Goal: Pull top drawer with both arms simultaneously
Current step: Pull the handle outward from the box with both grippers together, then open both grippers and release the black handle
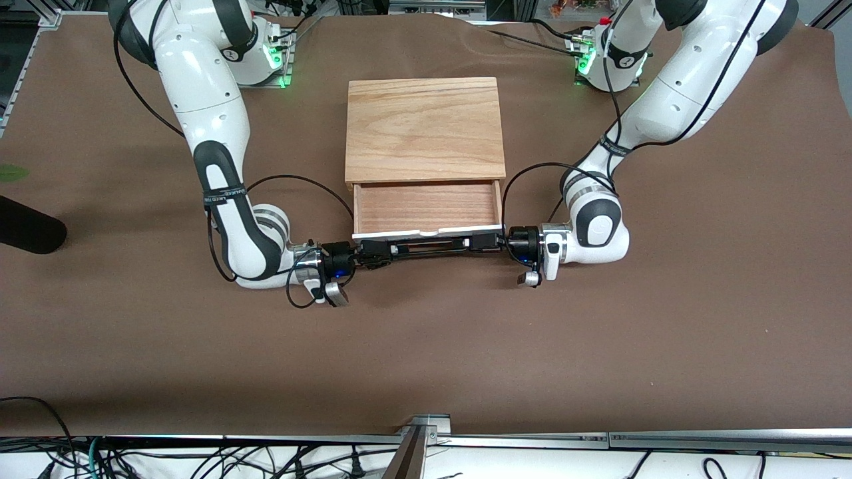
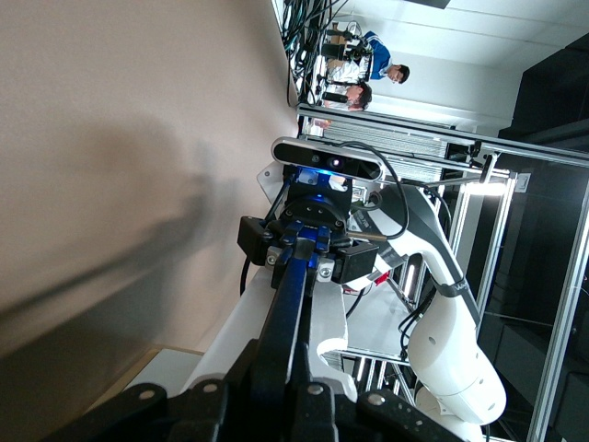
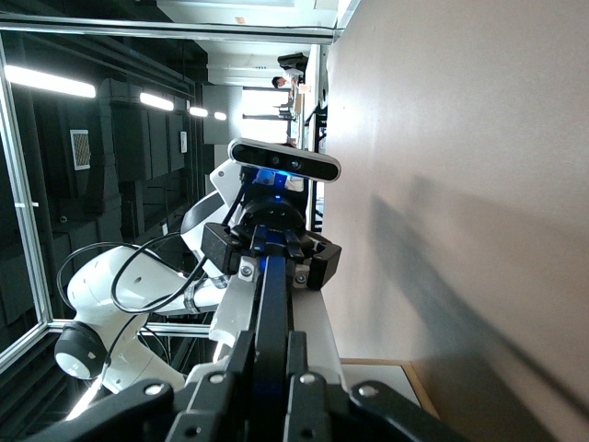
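The top drawer [image 1: 426, 206] stands pulled out of the light-wood cabinet [image 1: 423, 126], with its reddish-brown tray showing. Its white front panel [image 1: 399, 233] faces the front camera and carries the long black bar handle [image 1: 432, 246]. My left gripper [image 1: 489, 241] is shut on the handle at the left arm's end. My right gripper [image 1: 376, 253] is shut on it at the right arm's end. In the left wrist view my left gripper [image 2: 281, 378] clamps the handle [image 2: 290, 304], with the right gripper [image 2: 308, 244] farther along. In the right wrist view my right gripper [image 3: 269, 368] clamps the handle [image 3: 271, 304].
A black rounded object [image 1: 26, 229] and a green leaf [image 1: 12, 173] lie at the right arm's end of the brown table. A metal frame rail [image 1: 426, 432] runs along the table edge nearest the front camera.
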Controlling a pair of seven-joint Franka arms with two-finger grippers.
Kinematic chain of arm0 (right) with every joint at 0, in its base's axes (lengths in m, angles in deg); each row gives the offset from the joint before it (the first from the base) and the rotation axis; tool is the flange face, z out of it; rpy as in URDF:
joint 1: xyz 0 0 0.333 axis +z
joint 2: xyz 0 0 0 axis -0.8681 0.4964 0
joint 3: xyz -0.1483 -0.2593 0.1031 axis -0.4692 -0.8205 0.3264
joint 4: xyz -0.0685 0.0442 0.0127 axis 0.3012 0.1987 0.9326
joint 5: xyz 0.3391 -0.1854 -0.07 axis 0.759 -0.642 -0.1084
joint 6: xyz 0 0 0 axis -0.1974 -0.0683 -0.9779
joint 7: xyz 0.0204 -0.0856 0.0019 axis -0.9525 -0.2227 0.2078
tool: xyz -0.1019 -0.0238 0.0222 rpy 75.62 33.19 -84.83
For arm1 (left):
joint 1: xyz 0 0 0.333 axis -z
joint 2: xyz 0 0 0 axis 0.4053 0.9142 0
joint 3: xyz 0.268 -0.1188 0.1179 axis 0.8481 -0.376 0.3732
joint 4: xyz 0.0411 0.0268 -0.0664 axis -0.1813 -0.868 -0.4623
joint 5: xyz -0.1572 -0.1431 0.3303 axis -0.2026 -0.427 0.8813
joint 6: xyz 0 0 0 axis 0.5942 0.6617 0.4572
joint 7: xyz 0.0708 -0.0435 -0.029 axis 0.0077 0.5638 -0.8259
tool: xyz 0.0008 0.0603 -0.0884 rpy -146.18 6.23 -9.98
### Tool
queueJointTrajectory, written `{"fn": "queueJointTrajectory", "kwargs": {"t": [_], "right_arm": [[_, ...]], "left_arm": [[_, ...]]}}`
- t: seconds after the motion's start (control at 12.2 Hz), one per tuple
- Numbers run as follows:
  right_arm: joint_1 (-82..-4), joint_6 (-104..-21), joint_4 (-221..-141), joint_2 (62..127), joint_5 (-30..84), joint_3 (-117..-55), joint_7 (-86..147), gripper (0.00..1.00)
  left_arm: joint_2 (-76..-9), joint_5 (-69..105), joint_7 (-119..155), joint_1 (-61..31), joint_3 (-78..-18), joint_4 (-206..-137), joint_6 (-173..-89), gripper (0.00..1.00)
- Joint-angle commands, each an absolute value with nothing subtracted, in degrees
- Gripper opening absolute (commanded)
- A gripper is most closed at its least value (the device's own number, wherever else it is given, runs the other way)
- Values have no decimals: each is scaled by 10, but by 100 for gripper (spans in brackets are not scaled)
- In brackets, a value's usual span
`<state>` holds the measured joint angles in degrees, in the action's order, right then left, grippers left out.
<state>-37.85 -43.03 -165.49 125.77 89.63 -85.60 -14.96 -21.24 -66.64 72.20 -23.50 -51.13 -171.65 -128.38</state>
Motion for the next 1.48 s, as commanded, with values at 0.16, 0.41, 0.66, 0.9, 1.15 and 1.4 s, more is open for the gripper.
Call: {"fn": "queueJointTrajectory", "kwargs": {"t": [0.16, 0.41, 0.66, 0.9, 1.15, 1.4], "right_arm": [[-424, -486, -1568, 1300, 927, -875, -117, 9], [-424, -486, -1565, 1301, 926, -877, -117, 9], [-423, -486, -1567, 1301, 927, -877, -116, 64], [-422, -486, -1567, 1299, 927, -877, -116, 83], [-414, -487, -1567, 1285, 887, -916, -111, 100], [-414, -485, -1567, 1235, 735, -959, -16, 100]], "left_arm": [[-233, -635, 663, -244, -501, -1743, -1269, 0], [-233, -636, 662, -246, -502, -1750, -1269, 0], [-236, -638, 673, -247, -503, -1762, -1268, 43], [-244, -638, 682, -257, -504, -1776, -1262, 100], [-250, -638, 668, -258, -503, -1775, -1260, 100], [-288, -616, 634, -271, -500, -1778, -1264, 100]]}}
